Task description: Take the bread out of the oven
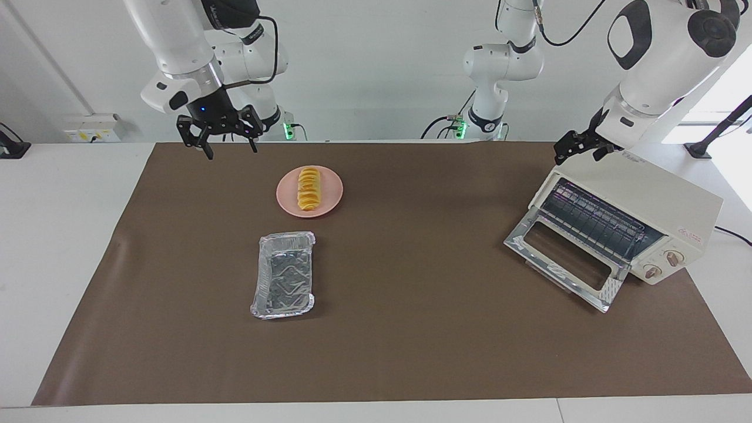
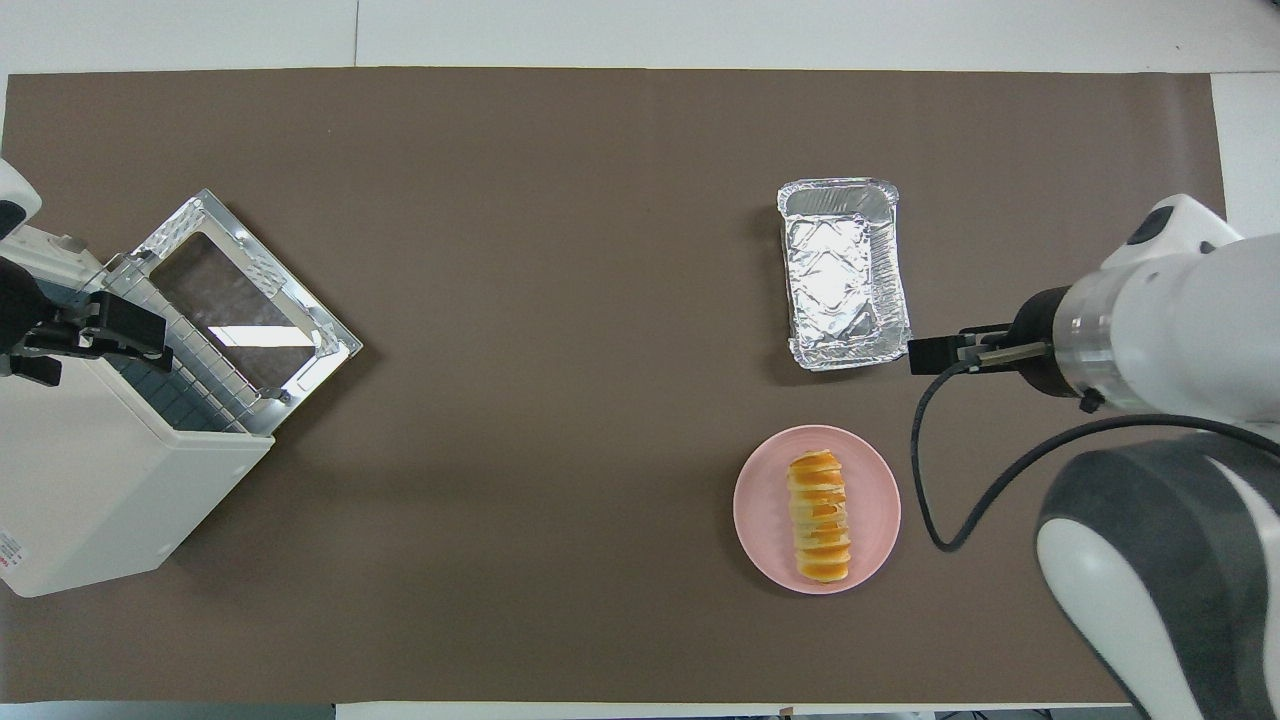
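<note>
My bread (image 1: 309, 188) on the plate (image 1: 332, 202) looks light, soft; I'd pinch mid-length. Right gripper (image 1: 222, 136), at its ten o'clock, spread; left gripper (image 1: 578, 148) spread above the oven (image 1: 658, 200).

the mat (image 1: 411, 329) over the table looks like matt brown paper or thin sheet, smooth, with a faint crease near one edge. the tray (image 1: 283, 283) is crinkled silver foil, shiny, its rim rolled and wrinkled. the plate (image 1: 332, 194) is smooth pink, with a dull sheen. the bread (image 1: 309, 188) has a ridged golden crust, slightly glossy. the oven (image 1: 646, 200) has a cream-white smooth painted shell; its door (image 1: 564, 258) is glass in an embossed bright metal frame, and the rack (image 1: 593, 220) is thin metal wire. the arms' shells are glossy white plastic with black parts.
</note>
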`<action>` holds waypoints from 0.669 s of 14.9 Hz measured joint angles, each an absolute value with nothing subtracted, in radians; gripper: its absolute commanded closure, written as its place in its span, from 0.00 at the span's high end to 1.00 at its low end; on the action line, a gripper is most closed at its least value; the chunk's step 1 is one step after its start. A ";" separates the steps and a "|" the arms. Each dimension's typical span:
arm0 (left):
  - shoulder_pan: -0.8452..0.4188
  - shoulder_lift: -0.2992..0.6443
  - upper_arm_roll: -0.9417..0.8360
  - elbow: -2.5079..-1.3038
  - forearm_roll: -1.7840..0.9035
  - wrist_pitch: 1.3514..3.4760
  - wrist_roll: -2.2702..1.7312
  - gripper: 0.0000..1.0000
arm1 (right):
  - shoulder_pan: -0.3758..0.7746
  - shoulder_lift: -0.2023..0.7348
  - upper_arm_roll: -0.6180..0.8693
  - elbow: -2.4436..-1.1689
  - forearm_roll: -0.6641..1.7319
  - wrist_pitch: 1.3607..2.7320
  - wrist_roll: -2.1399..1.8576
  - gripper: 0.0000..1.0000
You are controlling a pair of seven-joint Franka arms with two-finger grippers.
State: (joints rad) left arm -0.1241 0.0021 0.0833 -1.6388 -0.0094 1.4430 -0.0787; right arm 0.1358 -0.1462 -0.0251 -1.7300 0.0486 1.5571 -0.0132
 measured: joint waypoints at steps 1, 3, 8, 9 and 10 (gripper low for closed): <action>-0.124 0.002 0.083 -1.639 -0.009 1.443 -0.079 1.00 | 0.122 -0.122 -0.025 -1.660 0.040 1.494 -0.020 1.00; -0.124 0.002 0.083 -1.639 -0.009 1.443 -0.079 1.00 | 0.081 -0.074 -0.025 -1.553 0.026 1.421 -0.055 1.00; -0.124 0.002 0.083 -1.639 -0.009 1.443 -0.079 1.00 | 0.011 -0.011 -0.027 -1.490 0.024 1.407 -0.108 1.00; -0.124 0.002 0.083 -1.639 -0.009 1.443 -0.079 1.00 | 0.011 -0.006 -0.026 -1.492 0.023 1.408 -0.108 1.00; -0.124 0.002 0.083 -1.639 -0.009 1.443 -0.079 1.00 | 0.010 -0.003 -0.026 -1.494 0.022 1.411 -0.108 1.00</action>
